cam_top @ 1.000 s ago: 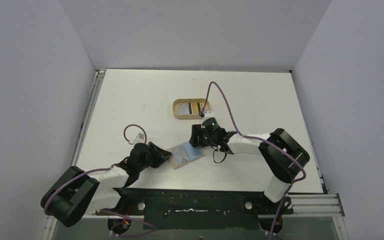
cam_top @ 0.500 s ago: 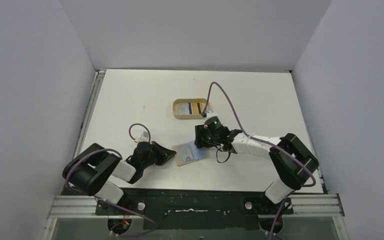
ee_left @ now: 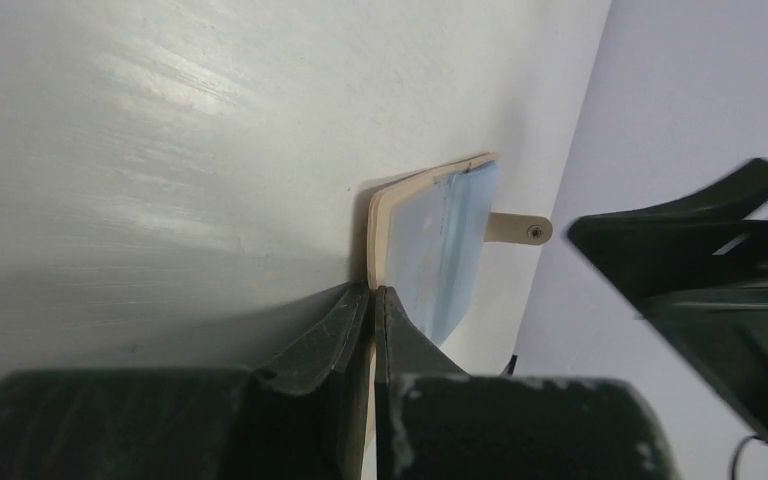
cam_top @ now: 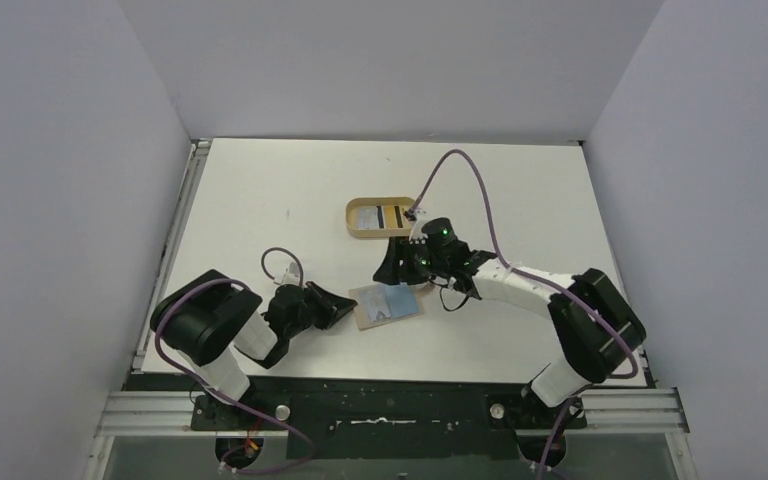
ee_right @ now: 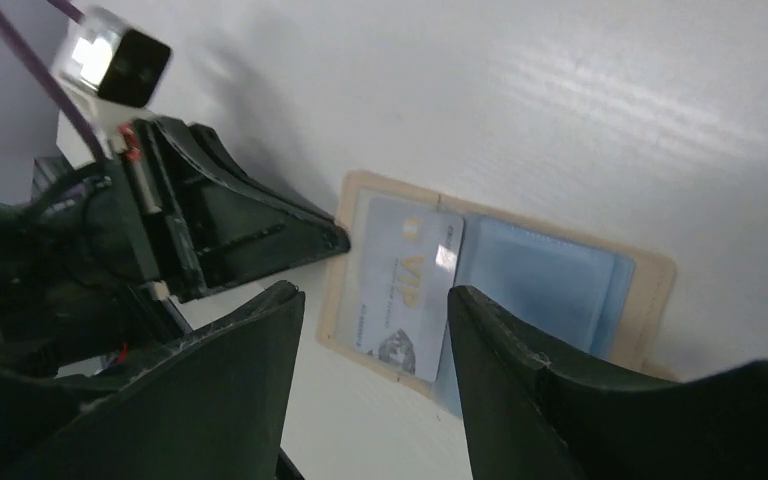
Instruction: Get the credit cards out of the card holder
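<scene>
The left arm is folded tightly near its base, elbow doubled back and forearm running low across the white table [cam_top: 260,200] toward the right. The left gripper [cam_top: 345,303] lies almost flat, its jaws pressed together on the near left edge of the card holder [cam_top: 388,305]; its wrist view shows the two fingers [ee_left: 340,325] closed, with only the thin tan edge between them. The holder lies open and flat on the table, near the front edge between the two arms, its pale blue pockets facing up and its small tab [ee_left: 520,230] sticking out on the far side. A light blue card [ee_right: 400,285] marked "VIP" sits on the holder's half nearest the left gripper, partly tucked into the pocket. The right arm reaches in from the right, elbow out wide and forearm slanting toward the middle, wrist tipped downward. The right gripper [cam_top: 395,272] hangs over the holder's far edge with its jaws spread wide, holding nothing; the fingertips do not touch the holder. Behind it stands an oval tan tray [cam_top: 352,222] with cards inside.
</scene>
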Controlling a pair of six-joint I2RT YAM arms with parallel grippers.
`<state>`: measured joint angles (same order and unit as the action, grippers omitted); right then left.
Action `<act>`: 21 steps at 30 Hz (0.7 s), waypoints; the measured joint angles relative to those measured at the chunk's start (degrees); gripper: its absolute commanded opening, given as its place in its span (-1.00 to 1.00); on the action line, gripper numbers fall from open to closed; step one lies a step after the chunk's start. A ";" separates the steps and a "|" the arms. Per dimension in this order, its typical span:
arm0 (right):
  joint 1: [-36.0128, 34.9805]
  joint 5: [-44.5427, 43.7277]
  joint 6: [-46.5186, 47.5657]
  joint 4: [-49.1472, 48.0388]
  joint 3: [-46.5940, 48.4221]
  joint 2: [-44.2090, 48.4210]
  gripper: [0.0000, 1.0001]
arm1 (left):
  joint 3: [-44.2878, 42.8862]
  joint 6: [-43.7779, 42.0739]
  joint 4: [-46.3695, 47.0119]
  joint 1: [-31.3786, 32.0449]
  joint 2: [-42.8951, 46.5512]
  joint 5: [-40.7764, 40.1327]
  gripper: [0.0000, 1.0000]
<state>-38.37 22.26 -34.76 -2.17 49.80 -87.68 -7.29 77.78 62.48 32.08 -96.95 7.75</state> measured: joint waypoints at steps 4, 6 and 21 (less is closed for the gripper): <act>0.09 4.39 -4.96 -5.53 -6.08 -6.38 0.09 | 0.00 0.00 0.11 0.00 -0.04 0.00 -1.00; 0.11 6.91 -7.52 -9.20 -8.26 -8.72 0.09 | 0.00 0.00 0.09 0.00 -0.04 -0.02 -1.00; -5.25 6.58 -14.36 -19.17 -9.09 -11.76 0.08 | 0.00 0.00 0.52 0.00 -0.44 -0.02 -1.00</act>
<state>-43.62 28.84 -49.12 -21.34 40.71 -99.44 -7.29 77.78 63.00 32.08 -97.38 7.73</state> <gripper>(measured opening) 0.539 0.014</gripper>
